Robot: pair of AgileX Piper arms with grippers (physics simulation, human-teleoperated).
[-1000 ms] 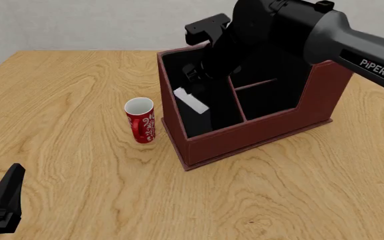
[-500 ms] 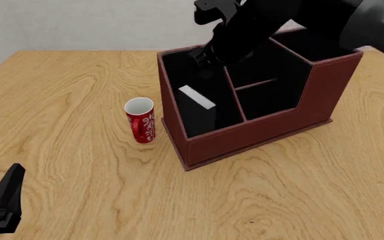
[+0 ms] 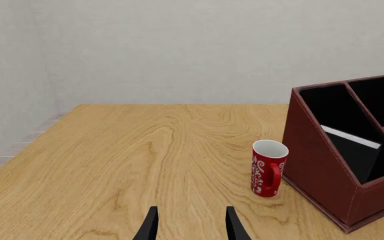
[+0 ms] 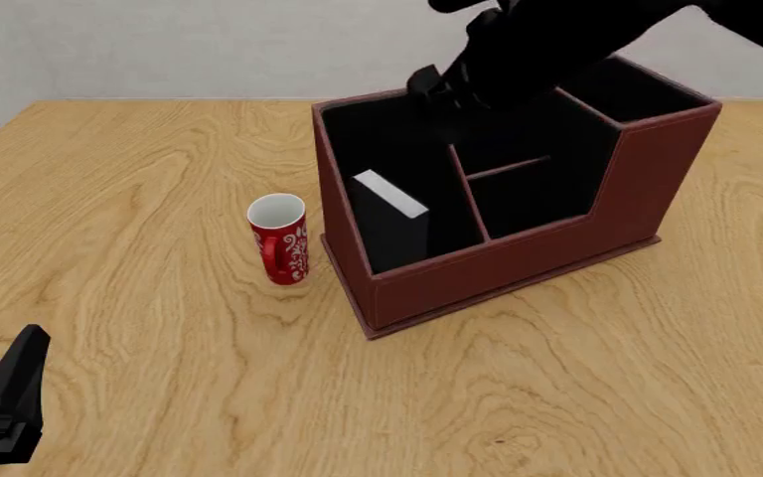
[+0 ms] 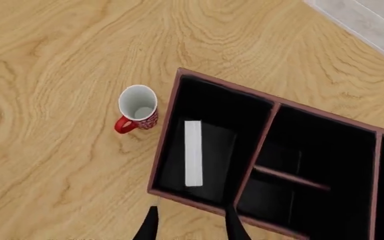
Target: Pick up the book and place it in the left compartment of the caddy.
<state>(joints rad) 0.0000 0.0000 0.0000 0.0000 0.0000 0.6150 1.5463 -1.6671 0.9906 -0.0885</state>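
Observation:
The black book (image 4: 391, 196) with its white page edge up stands tilted inside the left compartment (image 4: 379, 149) of the reddish-brown caddy (image 4: 488, 283). Nothing is holding it. My right gripper (image 4: 431, 86) hangs open above the caddy's back edge, clear of the book. Looking straight down, the right wrist view shows the book (image 5: 193, 152) in the long section of the caddy (image 5: 163, 147), beyond the gripper (image 5: 190, 226), whose fingers have nothing between them. My left gripper (image 4: 4, 397) rests open at the near left of the table. From the left wrist view, the book (image 3: 352, 139) leans inside the caddy (image 3: 315, 155).
A red mug (image 4: 278, 238) with white patterning stands upright just left of the caddy, also in the wrist views as the mug (image 3: 269, 167) and the mug (image 5: 137, 107). The caddy's middle and right sections hold nothing. A wall lies behind the table's far edge.
My right gripper has let go of the book and risen out of the left compartment, up and toward the back right. The book stays leaning in the compartment. The left arm has not moved.

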